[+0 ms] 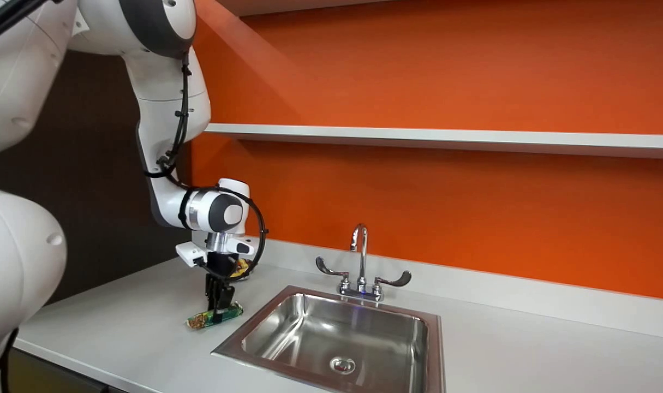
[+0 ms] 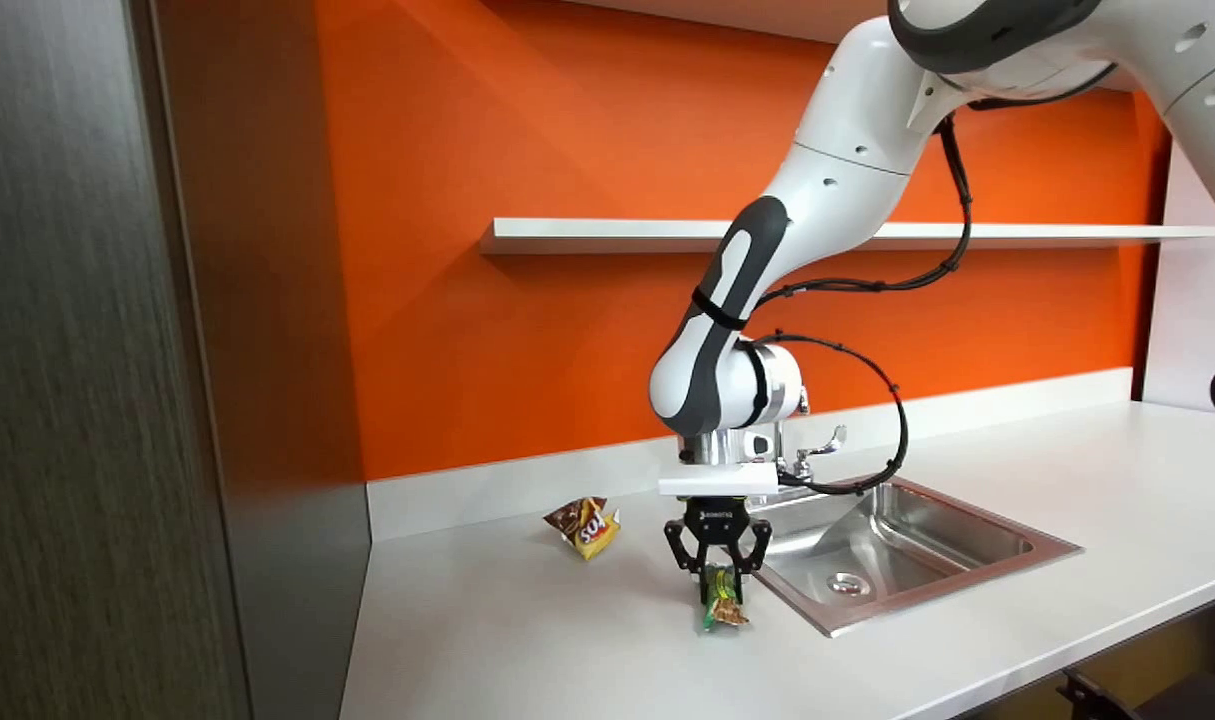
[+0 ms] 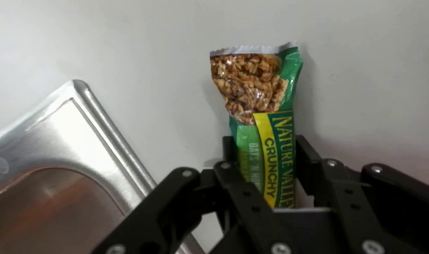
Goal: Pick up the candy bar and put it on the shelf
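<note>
The granola bar (image 3: 262, 120) was down at the countertop (image 2: 527, 640), and I had it clamped between my fingers (image 3: 307, 162), its granola-printed end jutting past them. The sink (image 1: 434, 349) was just beside it. A snack bag (image 2: 585, 525) lay nearer the orange wall (image 1: 440, 191), and the shelf (image 1: 440, 136) ran along that wall, higher up.

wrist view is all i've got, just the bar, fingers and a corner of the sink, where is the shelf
Observer: The shelf runs along the wall, higher than the sink.
Operator: ok, anything else lying about
Observer: Yes, a brown and yellow bag lies closer to the wall than the bar does.
Operator: and what stands between sink and wall
Observer: A two-handled tap.
</note>
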